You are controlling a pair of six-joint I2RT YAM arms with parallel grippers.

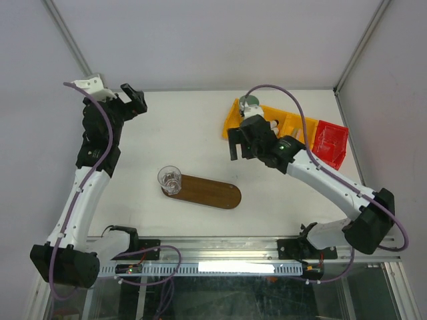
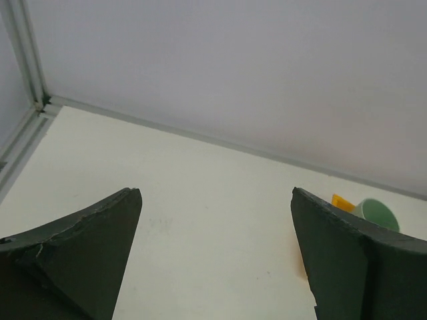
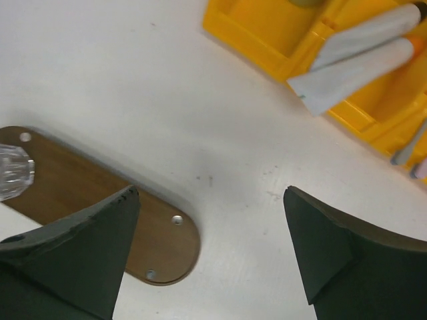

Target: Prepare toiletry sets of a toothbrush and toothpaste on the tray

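Note:
The dark brown oval tray (image 1: 207, 192) lies at the table's middle front and also shows in the right wrist view (image 3: 80, 193). A clear glass (image 1: 169, 179) stands on its left end. Two white tapered tubes (image 3: 360, 57) lie in the yellow bin (image 1: 233, 117), with thin stick brushes (image 3: 410, 150) in a compartment beside them. My right gripper (image 1: 237, 143) is open and empty, hovering between the bin and the tray's right end (image 3: 210, 200). My left gripper (image 1: 137, 99) is open and empty at the far left (image 2: 217, 193).
A mint-green cup (image 1: 249, 102) stands at the yellow bin's far end and shows in the left wrist view (image 2: 379, 215). A red bin (image 1: 330, 142) sits right of the yellow one. Frame posts and walls bound the table at the back.

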